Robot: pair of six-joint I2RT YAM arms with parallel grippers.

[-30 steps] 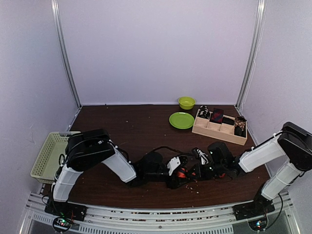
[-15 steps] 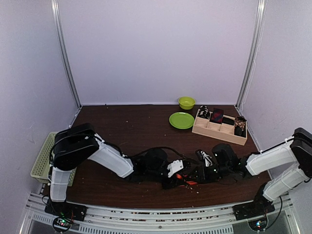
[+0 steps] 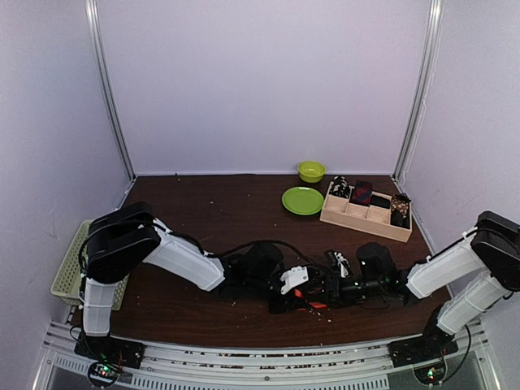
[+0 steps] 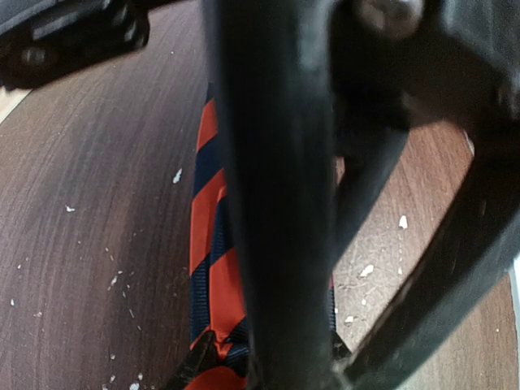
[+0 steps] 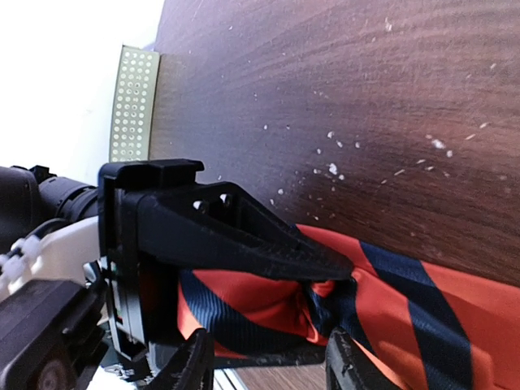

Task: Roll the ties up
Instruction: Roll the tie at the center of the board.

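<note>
The orange-red tie [image 3: 315,305] with dark diagonal stripes lies at the table's near middle, where both arms meet. In the right wrist view my left gripper [image 5: 337,313] is shut on a folded, bunched part of the tie [image 5: 268,305], one black finger above it and one below. The rest of the tie [image 4: 213,268] runs flat away over the wood. My right gripper [image 5: 268,366] is open; its fingertips [image 5: 195,361] stand apart at the frame's bottom, either side of the bundle. A dark blurred part crosses the left wrist view and hides most of the left gripper [image 4: 268,370].
A wooden divided box [image 3: 394,229] at the back right holds rolled ties [image 3: 361,192]. A green plate [image 3: 302,201] and a green bowl [image 3: 310,171] sit behind it to the left. A pale green mesh basket [image 3: 77,260] stands at the left edge. White specks dot the brown table.
My right gripper has opened off the tie. My left gripper has closed on the bunched tie. Both arms have shifted slightly, the left elbow moving left.
</note>
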